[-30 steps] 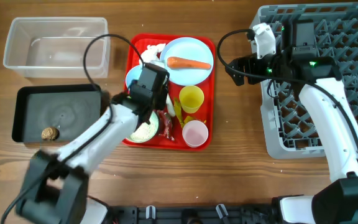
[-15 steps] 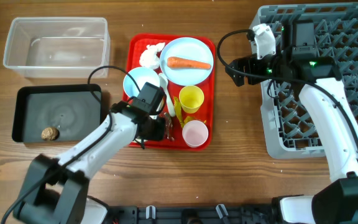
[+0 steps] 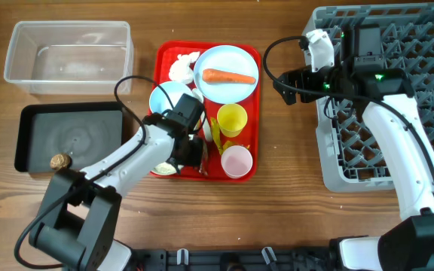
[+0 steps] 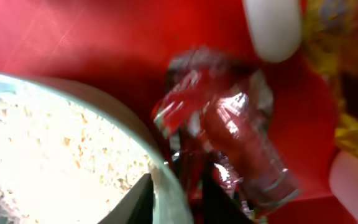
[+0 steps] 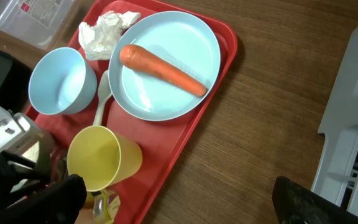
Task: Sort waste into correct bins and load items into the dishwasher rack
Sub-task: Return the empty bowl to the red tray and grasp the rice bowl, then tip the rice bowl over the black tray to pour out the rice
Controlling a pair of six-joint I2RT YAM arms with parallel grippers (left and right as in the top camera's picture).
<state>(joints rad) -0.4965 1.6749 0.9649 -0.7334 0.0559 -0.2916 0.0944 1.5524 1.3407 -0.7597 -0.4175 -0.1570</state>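
A red serving tray (image 3: 256,113) sits mid-table, carrying a pale blue plate (image 3: 221,60) with an orange carrot (image 3: 230,77) lying on it, a crumpled napkin (image 3: 181,67), an empty blue bowl (image 3: 168,98), a yellow cup (image 3: 232,118) and a pink cup (image 3: 236,160). The left gripper (image 3: 191,153) is low over the tray's near-left part, at the rim of a rice bowl. The right gripper (image 3: 282,83) hangs between tray and grey rack (image 3: 428,45). Left of the tray, a clear tub (image 3: 66,49) stands behind a black tray (image 3: 74,135) holding a brown lump (image 3: 59,160).

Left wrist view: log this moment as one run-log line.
left gripper | at red wrapper beside rice bowl | grip unclear | right gripper | open, empty
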